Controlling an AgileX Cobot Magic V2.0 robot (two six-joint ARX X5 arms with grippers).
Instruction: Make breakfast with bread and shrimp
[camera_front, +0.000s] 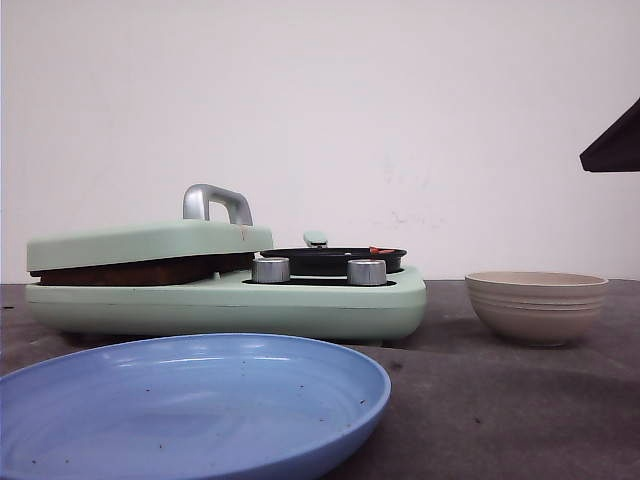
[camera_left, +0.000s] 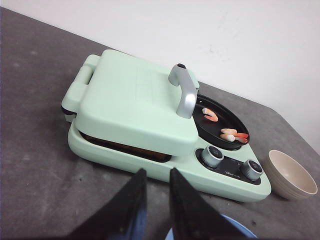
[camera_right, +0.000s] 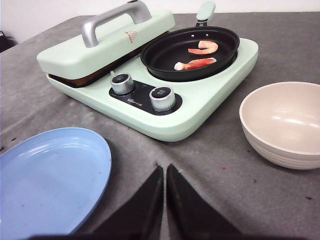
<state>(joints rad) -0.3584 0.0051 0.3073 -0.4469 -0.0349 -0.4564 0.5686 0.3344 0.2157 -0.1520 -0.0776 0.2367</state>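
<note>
1. Shrimp (camera_right: 202, 55), orange-pink curled pieces, seen in round black pan (camera_right: 165, 55) of mint-green cooker (camera_right: 200, 110).
2. Brown bread edge (camera_left: 125, 147) glimpsed under closed lid (camera_left: 135, 95).
3. Left gripper (camera_left: 156, 187) slightly parted, empty; right gripper (camera_right: 164, 182) nearly closed, empty.

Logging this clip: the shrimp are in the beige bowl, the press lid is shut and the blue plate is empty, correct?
Not quite. The shrimp lie in the black pan on the cooker; the right wrist view shows the beige bowl empty. The press lid is down and the blue plate is empty.
</note>
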